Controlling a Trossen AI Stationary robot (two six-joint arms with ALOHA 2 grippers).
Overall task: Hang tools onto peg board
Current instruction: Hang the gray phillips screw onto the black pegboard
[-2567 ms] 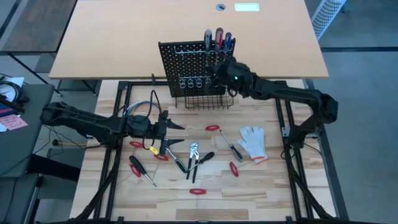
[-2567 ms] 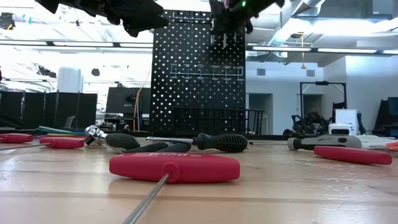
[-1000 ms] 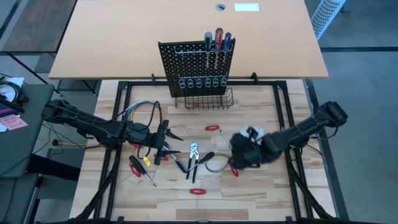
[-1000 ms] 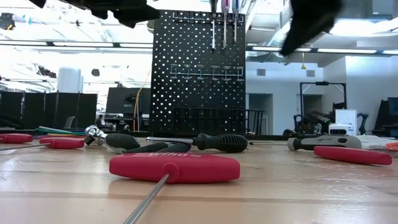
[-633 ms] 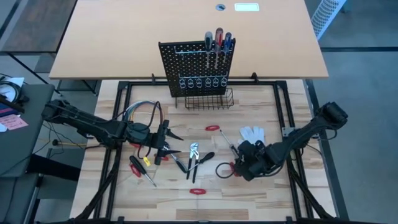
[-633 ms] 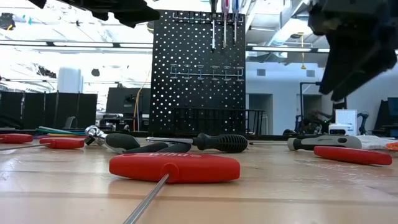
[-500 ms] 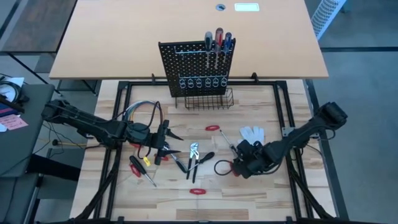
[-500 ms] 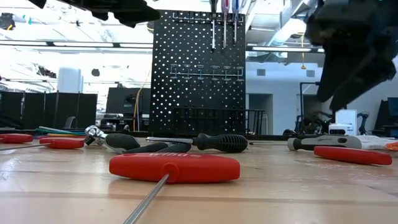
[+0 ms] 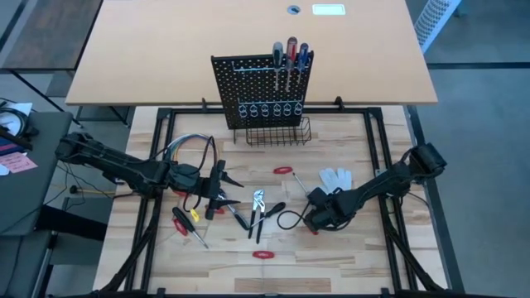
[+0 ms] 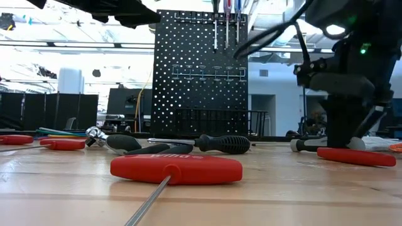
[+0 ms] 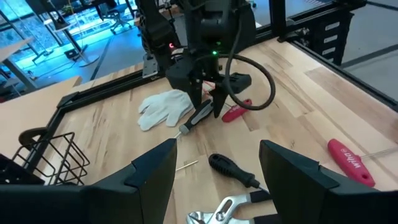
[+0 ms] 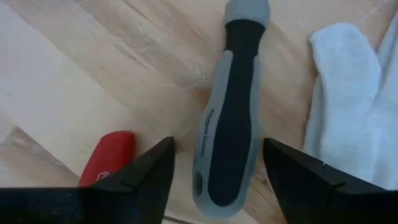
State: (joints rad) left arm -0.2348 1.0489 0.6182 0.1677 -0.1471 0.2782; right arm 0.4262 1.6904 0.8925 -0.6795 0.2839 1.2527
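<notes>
**Jaws spread over the grey-and-black screwdriver**

The jaws of the right gripper [image 12: 214,165] stand wide apart, one finger on each side of the grey-and-black screwdriver [image 12: 229,112], and from the wrist view they do not appear to touch it. Nothing is held. The tool lies flat on the bench [image 9: 348,248], just beside the white glove [image 9: 335,179], with a red-handled tool [image 12: 107,158] close to its other side. Seen from above, the right gripper [image 9: 319,217] hangs low over this spot, right of the bench's middle.

The step in hand looks like a pick-up: the gripper is lined up along the handle and seems ready to descend. The next move calls for lowering until the fingers straddle the handle, then closing squarely across it without catching the glove or nudging the red handle.

The left gripper [image 9: 217,187] waits above the left half of the bench, its jaws also released and empty, near the pliers [image 9: 257,203] and a bundle of coloured cables [image 9: 189,146].

The peg board [image 9: 261,83] stands upright at the far edge of the bench, with three screwdrivers [image 9: 291,51] already seated at its top. Its ring holders [image 9: 265,109] appear unfilled, and several tools are yet to be hung.
</notes>
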